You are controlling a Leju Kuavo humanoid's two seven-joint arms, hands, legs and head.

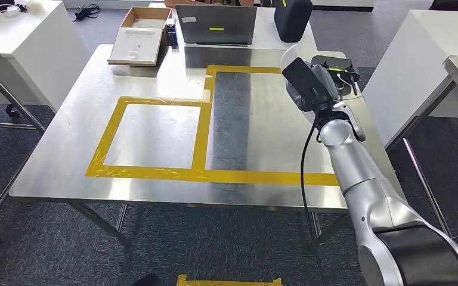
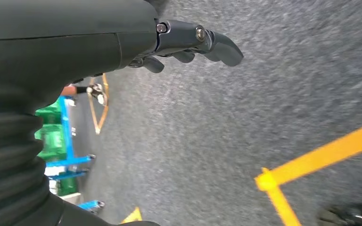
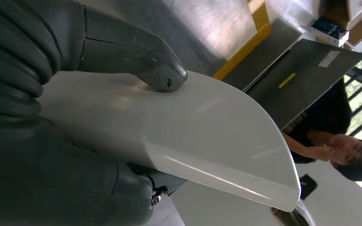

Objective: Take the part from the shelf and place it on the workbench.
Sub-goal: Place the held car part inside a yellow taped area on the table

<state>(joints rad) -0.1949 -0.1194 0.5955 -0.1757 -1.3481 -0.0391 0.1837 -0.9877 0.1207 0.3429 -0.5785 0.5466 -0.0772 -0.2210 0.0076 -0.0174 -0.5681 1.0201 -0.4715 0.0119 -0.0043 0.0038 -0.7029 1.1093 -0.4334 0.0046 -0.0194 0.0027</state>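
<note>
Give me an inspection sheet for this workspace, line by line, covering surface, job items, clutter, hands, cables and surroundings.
Surface: steel workbench, marked with yellow tape rectangles.
Job's things: white part, held above the bench's right side, not yet set down.
Clutter: open cardboard box, laptop and black bag at the far edge.
Hands: right hand grips the part; left hand hangs over the carpet, holding nothing.
Cables: black cable along the right arm.
Surroundings: white tables, grey carpet, a person behind the laptop.

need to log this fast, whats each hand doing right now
Left hand: holds nothing, fingers loosely curled, hanging over the floor.
Right hand: holding the white part above the workbench.
</note>
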